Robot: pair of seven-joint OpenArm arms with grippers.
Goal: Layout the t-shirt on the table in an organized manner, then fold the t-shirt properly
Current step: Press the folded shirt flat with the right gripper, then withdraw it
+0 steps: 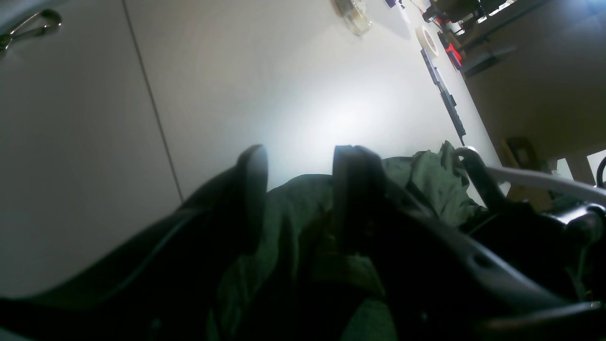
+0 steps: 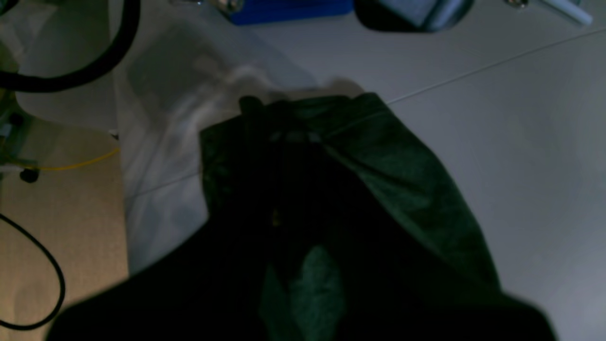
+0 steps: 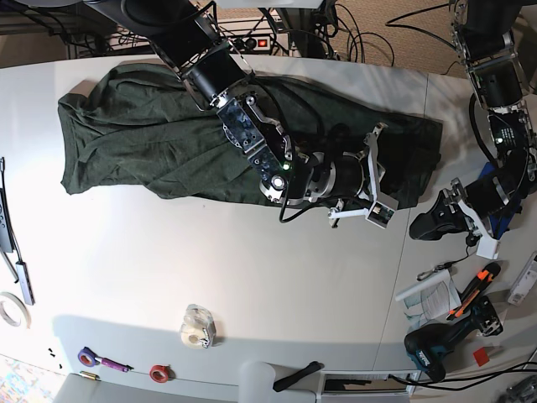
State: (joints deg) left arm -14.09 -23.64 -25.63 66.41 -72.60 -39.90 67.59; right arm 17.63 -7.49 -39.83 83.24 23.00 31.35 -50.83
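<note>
Pinching the t-shirt [image 3: 151, 126], R gripper [image 2: 291, 137] is pressed together; L gripper [image 1: 298, 189] is held spread, fabric seen btwn fingers, grip unclear. No writing can be read.

One t-shirt [image 3: 151, 126]; one worktop [image 3: 168, 252]; two arms; three tape rolls; one power drill [image 3: 440, 340].

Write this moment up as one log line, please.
stage: laying out | t-shirt: rumpled across table | right gripper: shut on t-shirt end | left gripper: open, beside that end
</note>
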